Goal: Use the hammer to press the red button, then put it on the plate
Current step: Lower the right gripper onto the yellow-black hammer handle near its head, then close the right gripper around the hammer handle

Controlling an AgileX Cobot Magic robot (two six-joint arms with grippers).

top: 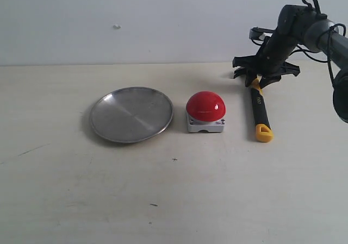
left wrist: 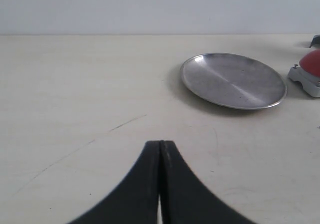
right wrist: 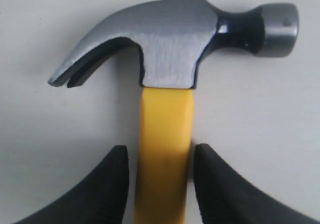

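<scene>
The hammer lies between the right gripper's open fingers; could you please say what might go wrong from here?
The right gripper straddles the hammer just below its head, so the long handle may swing or sag once lifted. The red button sits near that handle, so a swinging handle could knock it.

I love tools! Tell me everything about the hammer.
The hammer is a claw hammer with a grey metal head, a yellow neck and a black handle ending in a yellow tip. It lies flat on the table beside the red button. The open right gripper straddles its neck.
</scene>
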